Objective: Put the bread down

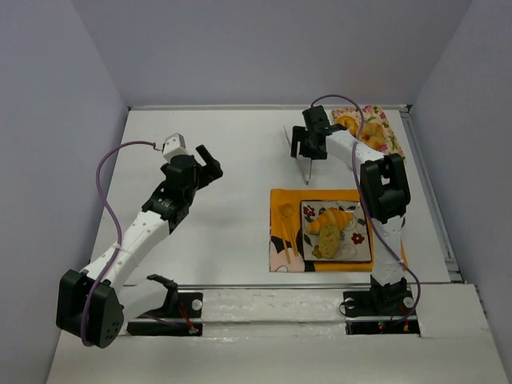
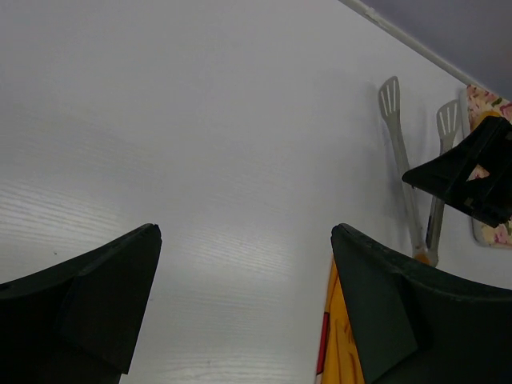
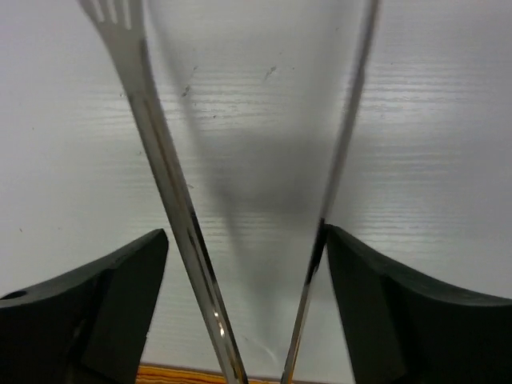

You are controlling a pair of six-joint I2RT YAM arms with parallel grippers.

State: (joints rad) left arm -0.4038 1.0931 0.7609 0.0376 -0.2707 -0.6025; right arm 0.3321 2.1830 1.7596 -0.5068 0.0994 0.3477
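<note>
Readable text: we find none in any view.
Orange cloth (image 1: pixel 282 206) print: we make out drawings only, no letters.

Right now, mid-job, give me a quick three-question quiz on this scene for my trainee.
1. True or false: the croissant lies on the plate.
2. In the right wrist view, what shows between the fingers of the right tool? A) tongs B) a knife C) nothing
3. Is the left tool holding anything?

Key: 1 true. 2 A. 3 No, it is open and empty over bare table.
</note>
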